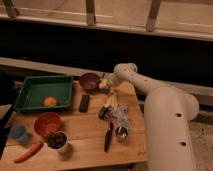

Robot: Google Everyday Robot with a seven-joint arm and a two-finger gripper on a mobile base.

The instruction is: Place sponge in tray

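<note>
1. The gripper [105, 84] hovers just right of the round purple bowl [90, 81], jaws spread wide and empty, ready to grasp.
2. The small blue-grey sponge [121, 114] lies on the wooden table [85, 142], well apart from the large green plastic tray [35, 92], so it likely needs carrying over the rim.

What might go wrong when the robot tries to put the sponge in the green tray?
1. The gripper hangs close beside the purple bowl, so a sideways swing toward the tray might knock the bowl.
2. The sponge lies crowded among utensils, so the jaws may catch one of them too.
3. An orange thing already sits in the tray; the sponge might land on it.
</note>
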